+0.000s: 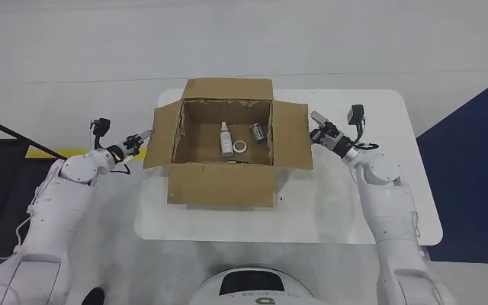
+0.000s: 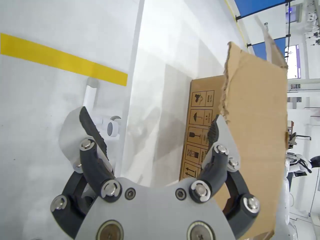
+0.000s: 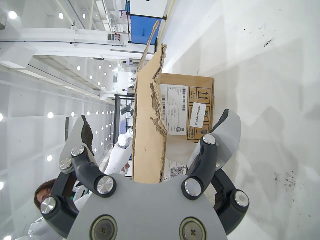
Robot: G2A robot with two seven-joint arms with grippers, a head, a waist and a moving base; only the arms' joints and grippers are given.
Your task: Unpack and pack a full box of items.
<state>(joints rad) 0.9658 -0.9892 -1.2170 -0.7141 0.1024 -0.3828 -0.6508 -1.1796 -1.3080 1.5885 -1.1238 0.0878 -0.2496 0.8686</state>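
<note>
1. Left hand (image 1: 139,139) (image 2: 150,123): fingers (image 2: 93,133) spread apart, holding nothing. It hangs at the worktop's left edge, just beside the outer edge of the box's left flap (image 1: 162,137) (image 2: 255,116).
2. Right hand (image 1: 320,127) (image 3: 155,122): fingers (image 3: 87,131) likewise spread, clamped on nothing. It hangs over the worktop just beside the box's right flap. In the right wrist view the torn edge of the right flap (image 1: 293,136) (image 3: 147,116) stands between the two fingers; contact cannot be judged.
3. Box (image 1: 221,185) (image 2: 200,116) (image 3: 200,88): brown cardboard, open, all four flaps folded outward. It stands toward the left part of the worktop (image 1: 343,206), with its far flap reaching the far edge.
4. Contents on the box floor: a white spray bottle (image 1: 226,139) lying on its side near the middle; a roll of tape (image 1: 240,146) just beside it, toward the right wall; a small dark canister (image 1: 258,133) next along, nearer the right wall.
5. Surroundings: a yellow stripe (image 1: 46,152) (image 2: 62,58) runs across the floor beyond the left edge.
</note>
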